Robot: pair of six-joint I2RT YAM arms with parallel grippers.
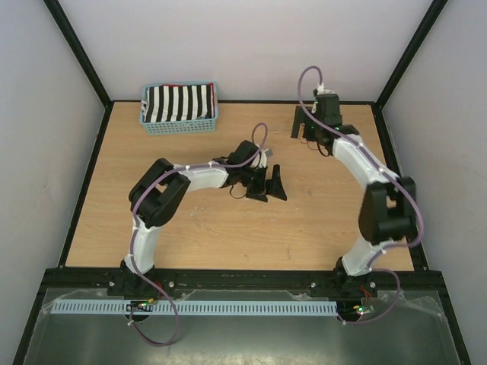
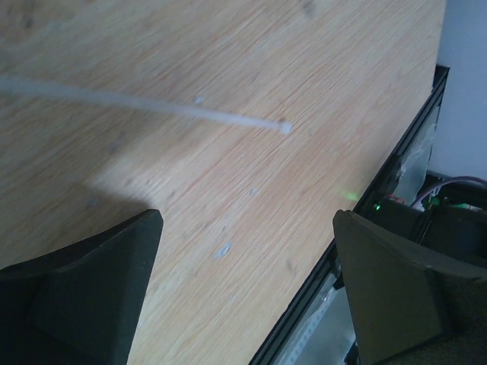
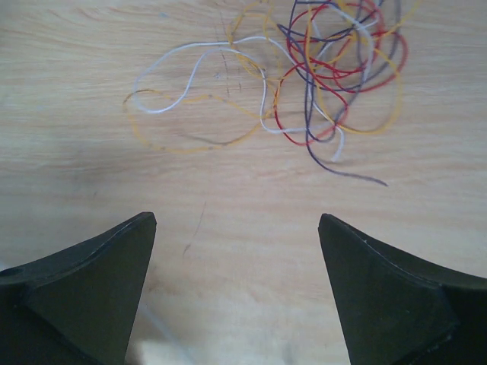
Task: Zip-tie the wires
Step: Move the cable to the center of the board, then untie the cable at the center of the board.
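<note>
Wires: A loose tangle of hair-thin orange, red, black and white strands (image 3: pixel 327 68) lies flat on the light wooden tabletop (image 3: pixel 228 190), at the far side, right of centre.
Right gripper: The right gripper (image 3: pixel 236 220) has its jaws spread wide and holds nothing. The tangle sits just beyond its fingertips.
Left gripper: The left gripper (image 2: pixel 247 220) is also spread wide and empty. It is mid-table, well apart from the wires.
Pale strip: A thin, straight whitish strip (image 2: pixel 190 109) lies ahead of the left gripper. I judge it to be the zip tie, but blur prevents confirmation.
Handling: I expect the strands to be almost weightless, limp and slightly springy. A single strand will likely slip between the pads.
Grasp point: I would pinch the dense knot where the red, black and orange loops cross, not the white and orange loops trailing from it.
Basket: A teal plastic basket (image 1: pixel 179 122) holding black-and-white striped cloth stands far left.
</note>
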